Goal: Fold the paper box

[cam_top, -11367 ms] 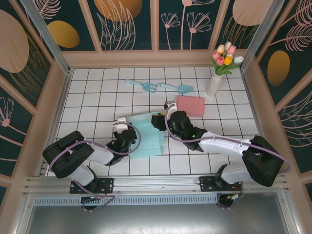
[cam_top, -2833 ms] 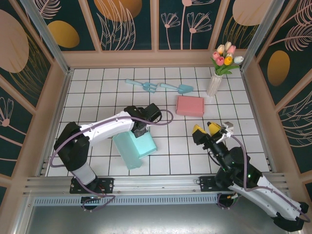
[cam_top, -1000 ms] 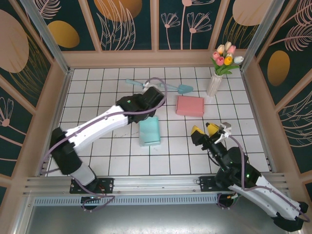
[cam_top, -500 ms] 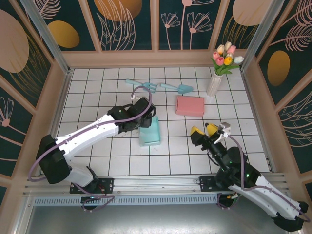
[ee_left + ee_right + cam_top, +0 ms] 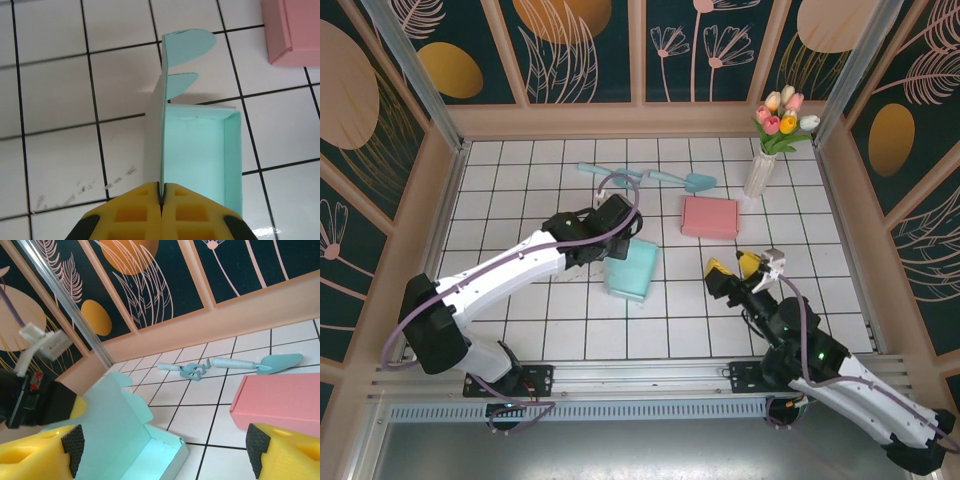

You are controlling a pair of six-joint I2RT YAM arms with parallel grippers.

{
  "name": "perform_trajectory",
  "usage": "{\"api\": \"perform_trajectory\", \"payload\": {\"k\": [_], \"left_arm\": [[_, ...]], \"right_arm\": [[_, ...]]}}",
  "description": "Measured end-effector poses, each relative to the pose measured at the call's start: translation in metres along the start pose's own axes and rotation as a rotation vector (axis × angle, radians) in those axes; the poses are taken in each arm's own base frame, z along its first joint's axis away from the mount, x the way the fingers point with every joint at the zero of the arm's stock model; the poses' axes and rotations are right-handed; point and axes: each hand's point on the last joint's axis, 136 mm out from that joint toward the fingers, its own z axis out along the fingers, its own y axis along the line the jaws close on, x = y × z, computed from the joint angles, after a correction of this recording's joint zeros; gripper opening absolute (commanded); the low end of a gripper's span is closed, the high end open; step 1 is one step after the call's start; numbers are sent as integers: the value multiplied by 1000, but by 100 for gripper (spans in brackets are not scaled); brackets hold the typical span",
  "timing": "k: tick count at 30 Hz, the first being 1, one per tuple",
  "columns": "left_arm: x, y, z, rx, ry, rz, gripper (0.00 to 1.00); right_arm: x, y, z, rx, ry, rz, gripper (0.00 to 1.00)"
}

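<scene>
On glossy tiles (image 5: 50, 90), left claw (image 5: 161, 197) pinches paper box (image 5: 200, 155) by scalloped flap (image 5: 187, 47).

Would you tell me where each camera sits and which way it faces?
Top external: above, behind the bases, looking down on the table; both arms, left hand, right hand.
Left wrist: on the left arm, looking down its shut fingers pinching the teal box by its flap.
Right wrist: on the right arm, looking across the tiles toward the back wall; its open fingers show.
Shared: all see the teal box and pink box.
</scene>
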Motion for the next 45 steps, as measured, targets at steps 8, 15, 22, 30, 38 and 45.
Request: {"api": "perform_trajectory", "payload": {"k": [8, 15, 22, 30, 38, 45], "left_arm": [[-50, -29, -53, 174, -231, 452, 0], [-41, -17, -89, 239, -469, 822, 0], [-44, -1, -75, 218, -519, 1013, 0], [-30, -11, -40, 300, -454, 1143, 0], [-9, -15, -35, 342, -481, 1224, 0], [-8, -20, -43, 369, -541, 1243, 0]], "right_arm": [[38, 0, 29, -22, 61, -207, 89], [13, 1, 70, -3, 52, -387, 87], [-27, 10, 103, -141, 18, -611, 73], [-18, 9, 130, -391, 155, -991, 57], [34, -8, 142, -619, 326, -1090, 47], [59, 12, 138, -784, 315, -1111, 43]]}}
